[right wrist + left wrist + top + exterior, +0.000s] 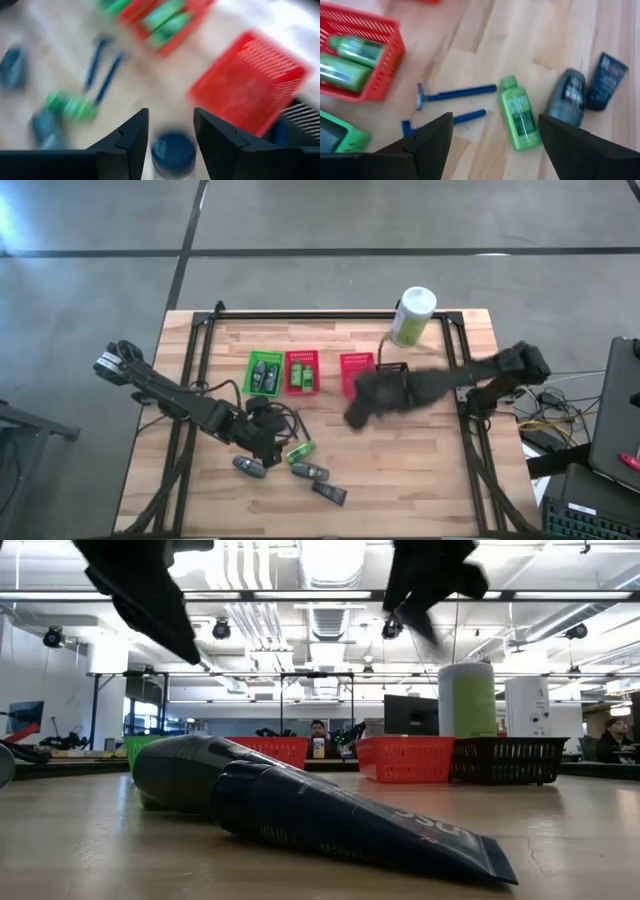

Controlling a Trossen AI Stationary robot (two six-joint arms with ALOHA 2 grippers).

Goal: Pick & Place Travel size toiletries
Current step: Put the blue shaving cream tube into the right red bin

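Several travel size toiletries lie near the table's front. They include a green tube (520,117), a grey bottle (567,95), a dark flat tube (605,80) and two blue razors (457,92). My left gripper (495,125) hangs open above them (265,435) and touches none. My right gripper (170,117) is high over the table's middle (355,412), blurred, and shut on a dark blue round-ended toiletry (174,152). Green tubes lie in a red basket (355,55). My right gripper has the dark blue toiletry's round end (174,152) between its two fingers and slants down at it from above. The item is lifted clear of the table.
A green basket (264,373), two red baskets (302,372) (357,370) and a dark basket (392,370) stand in a row across the table's middle. A white-and-green canister (413,315) stands behind them at the far right. Bare wood lies at the near right.
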